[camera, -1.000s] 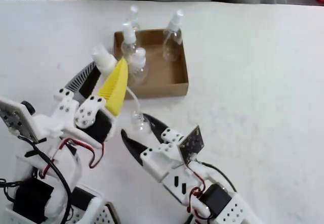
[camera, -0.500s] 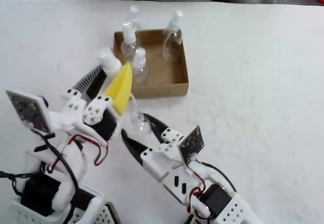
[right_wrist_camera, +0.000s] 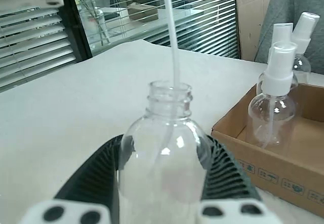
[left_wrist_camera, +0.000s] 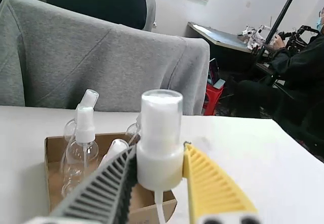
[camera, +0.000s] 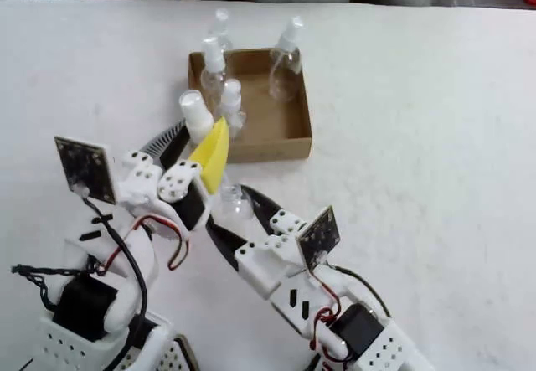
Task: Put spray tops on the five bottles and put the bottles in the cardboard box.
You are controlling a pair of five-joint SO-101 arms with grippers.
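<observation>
Though uncapped, held upright nearest on the white worktop: one clear plastic bottle, round-shouldered, threaded at the neck. Clamped at the belly by the right gripper, its two black ribbed fingers closed against both sides of it.

Just beyond and to the left, raised above that bottle: the left gripper, one grey finger and one yellow, pinched onto a white spray top with a translucent cap. Hanging from the spray top, a thin white dip tube, slanting down into the open neck. Spray top itself well above the neck, not seated.

Farther off, a shallow brown cardboard box, square, low-walled, flat on the worktop. At the box, four capped bottles, all clear, some leaning, each with a white spray top fitted: a bottle near the middle, a bottle by the left wall, a bottle toward the far right, and a bottle at the far left corner. For that last one, inside the box or just past its far wall: cannot tell.

Count overall: five bottles, five spray tops, four of them joined, one bottle open.
</observation>
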